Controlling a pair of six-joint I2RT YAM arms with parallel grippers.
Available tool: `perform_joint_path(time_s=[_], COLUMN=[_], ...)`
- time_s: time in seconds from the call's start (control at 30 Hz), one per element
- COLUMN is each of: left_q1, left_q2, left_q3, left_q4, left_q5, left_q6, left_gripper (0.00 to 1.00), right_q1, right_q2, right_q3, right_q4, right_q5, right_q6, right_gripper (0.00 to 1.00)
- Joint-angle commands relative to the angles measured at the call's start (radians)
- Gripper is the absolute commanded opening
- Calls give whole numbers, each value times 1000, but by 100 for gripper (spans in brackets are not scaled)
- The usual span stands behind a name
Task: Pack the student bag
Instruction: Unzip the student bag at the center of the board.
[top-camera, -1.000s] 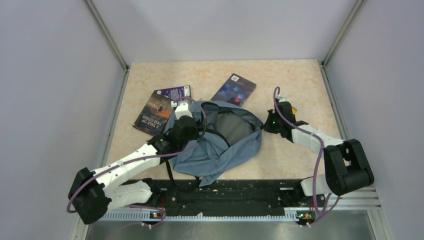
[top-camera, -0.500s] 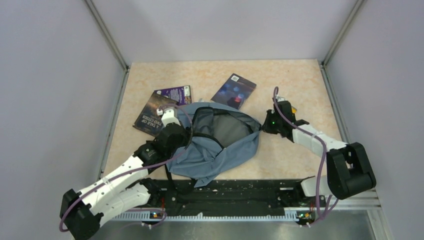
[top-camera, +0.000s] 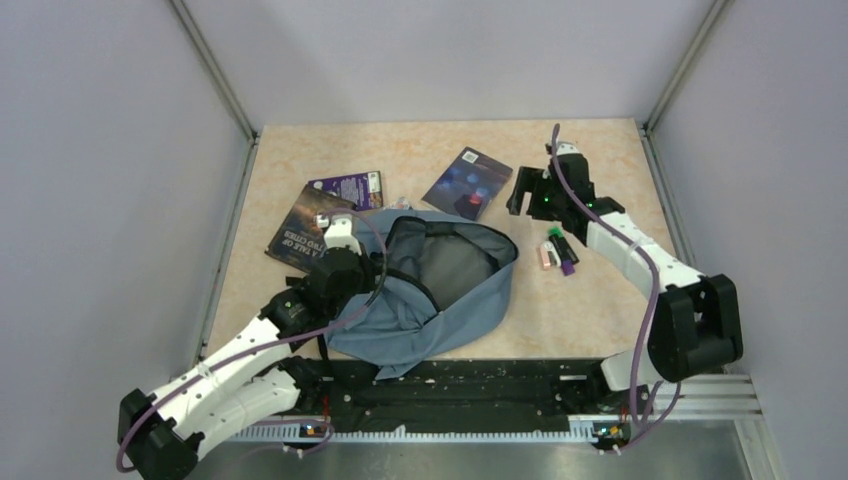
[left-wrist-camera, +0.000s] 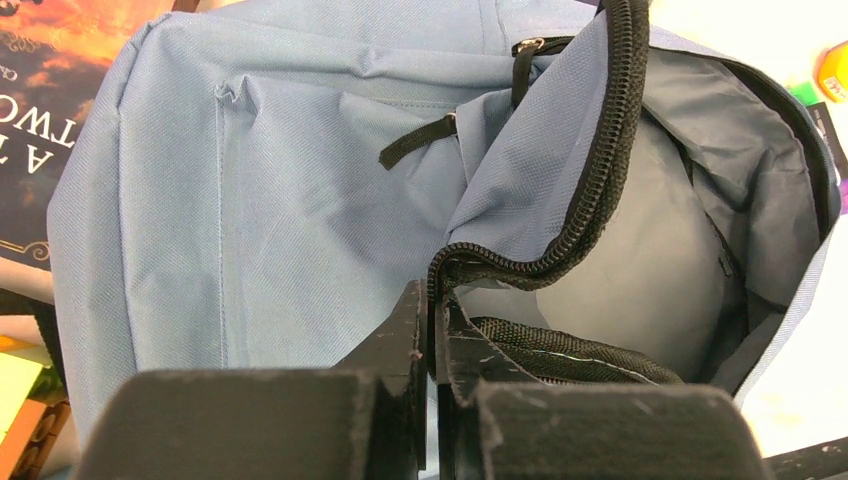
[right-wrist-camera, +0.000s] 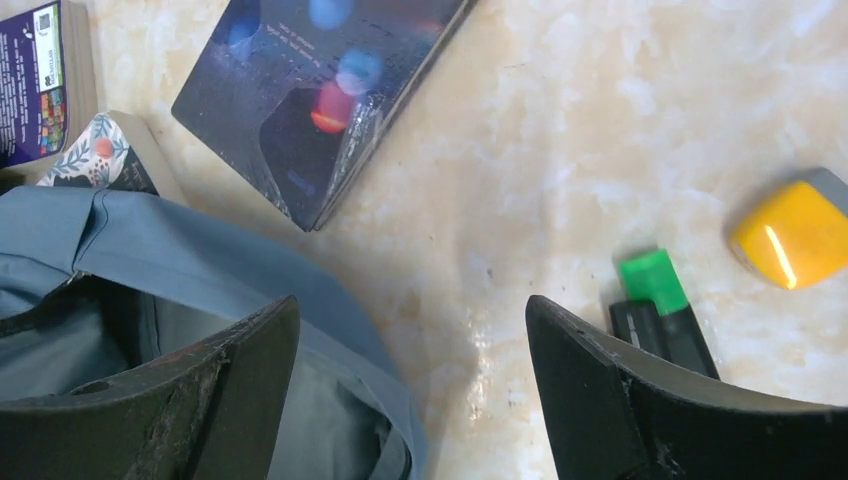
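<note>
The student bag (top-camera: 455, 300) is grey-blue and lies in the middle of the table, its main zipper wide open and the grey lining showing. My left gripper (top-camera: 350, 262) is shut on the black zipper edge (left-wrist-camera: 560, 245) at the bag's left side; the left wrist view shows the zipper tape pinched between the fingertips of this gripper (left-wrist-camera: 432, 300). My right gripper (top-camera: 520, 192) hangs open above the table behind the bag's right end. Between its spread fingers, that gripper (right-wrist-camera: 410, 310) holds nothing; the bag's rim (right-wrist-camera: 230, 265) lies under the left finger.
A dark blue book (top-camera: 468, 180) lies behind the bag. A "Tale of Two Cities" book (top-camera: 305, 230) and a purple book (top-camera: 350, 187) lie at the back left. Markers (top-camera: 556, 252), one green-capped (right-wrist-camera: 655, 285), and a yellow object (right-wrist-camera: 795, 232) lie right of the bag.
My right gripper let go of the bag's right edge, opened wide and moved toward the back of the table, uncovering the markers. My left gripper drew the bag's edge leftward and nearer.
</note>
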Motion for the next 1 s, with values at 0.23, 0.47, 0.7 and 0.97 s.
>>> perform_joint_path(time_s=[0.23,0.47,0.7,0.97], left_q1=[9,12,15,15], left_q2=[12,52,89,124], left_q3=[66,85,105,117], left_q4=[-75,-47,-32,-29], left_q5=[-86,-68,-48,-26], left_q6=[85,53,36,22], left_gripper=[0,0,0,0], right_q1=[21,66,66,70], right_q2=[249,293,146,-36], right_q3=[150,104,-24,-106], right_q4=[89,54,58,45], right_q5=[-212,-142,-153,-222], right_q6=[-41,-91,-76,-69], right_gripper=[79,78,78,81])
